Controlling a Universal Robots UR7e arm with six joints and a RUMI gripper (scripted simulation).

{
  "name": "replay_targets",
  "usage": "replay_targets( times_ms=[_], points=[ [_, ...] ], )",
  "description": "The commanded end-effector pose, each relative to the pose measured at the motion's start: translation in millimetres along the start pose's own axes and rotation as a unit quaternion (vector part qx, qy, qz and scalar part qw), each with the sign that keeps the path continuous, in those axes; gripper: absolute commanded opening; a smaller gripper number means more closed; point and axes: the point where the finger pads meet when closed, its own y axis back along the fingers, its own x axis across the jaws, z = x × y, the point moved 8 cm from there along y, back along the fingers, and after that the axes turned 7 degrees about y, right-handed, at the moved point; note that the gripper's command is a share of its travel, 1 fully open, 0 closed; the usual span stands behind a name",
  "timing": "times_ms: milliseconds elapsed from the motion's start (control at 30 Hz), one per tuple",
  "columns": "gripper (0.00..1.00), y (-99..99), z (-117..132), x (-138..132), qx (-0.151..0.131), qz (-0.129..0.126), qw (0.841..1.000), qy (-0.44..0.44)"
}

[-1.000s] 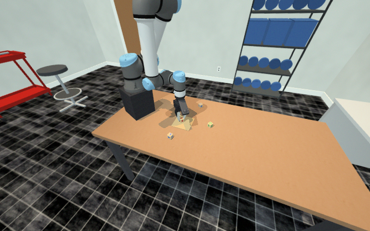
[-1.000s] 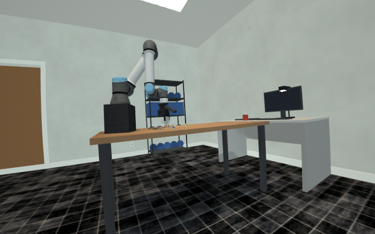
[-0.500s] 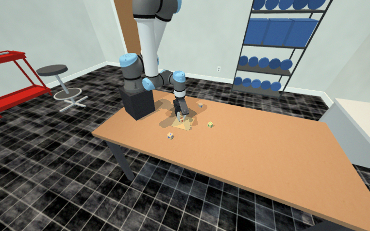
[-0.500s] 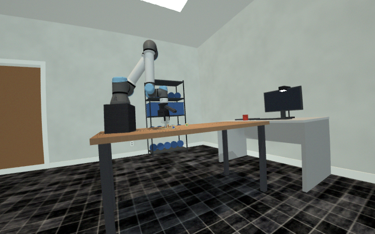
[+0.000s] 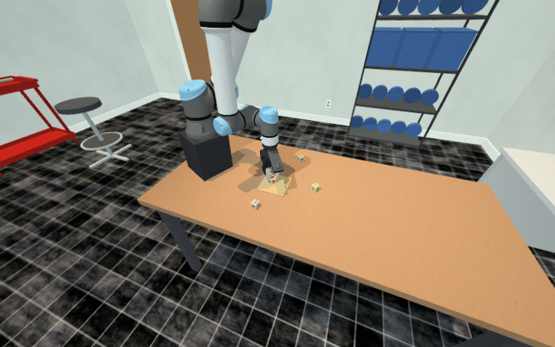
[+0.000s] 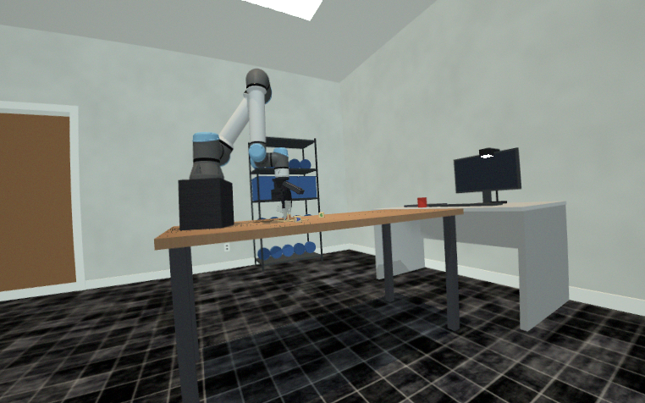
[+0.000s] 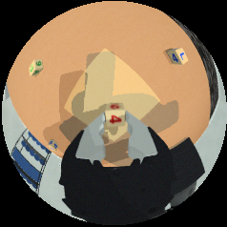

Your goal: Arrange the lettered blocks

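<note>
Red block pinched over the mat, three more lying off it.
My end effector (image 5: 272, 176) (image 6: 285, 215) (image 7: 114, 112) is closed on the red-marked block (image 5: 272, 181) (image 7: 114, 116), over the part of the mat (image 5: 281, 191) (image 7: 129, 81) nearest the base end of the bench (image 5: 357, 216) (image 6: 365, 221) (image 7: 134, 29); I can't tell whether it touches down. The green-marked block (image 5: 315, 186) (image 6: 321, 214) (image 7: 35, 67) lies farther from that end, the blue-marked block (image 5: 255, 204) (image 6: 298, 218) (image 7: 176, 56) toward the long edge opposite the shelf unit (image 5: 454, 78) (image 6: 316, 175), the small block (image 5: 301, 158) (image 7: 52, 144) toward the shelf-side edge. A red 4 faces my wrist camera, so I could misjudge the top and place the wrong block. Opening while tilted or high could tip its letter over; a loose grip could twist it, and setting it near the mat's border could leave it overhanging.
</note>
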Motion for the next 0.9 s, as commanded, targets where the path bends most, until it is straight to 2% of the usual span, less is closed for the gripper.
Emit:
replay_targets(
  times_ms=[0,467,867],
  points=[
    [0.09,4.3,0,0,0.001,0.0,1.0,0.0],
    [0.09,31.8,1,1,0.0,0.0,1.0,-0.001],
    [0.09,74.2,-3,0,0.003,-0.001,1.0,0.0]
  ],
)
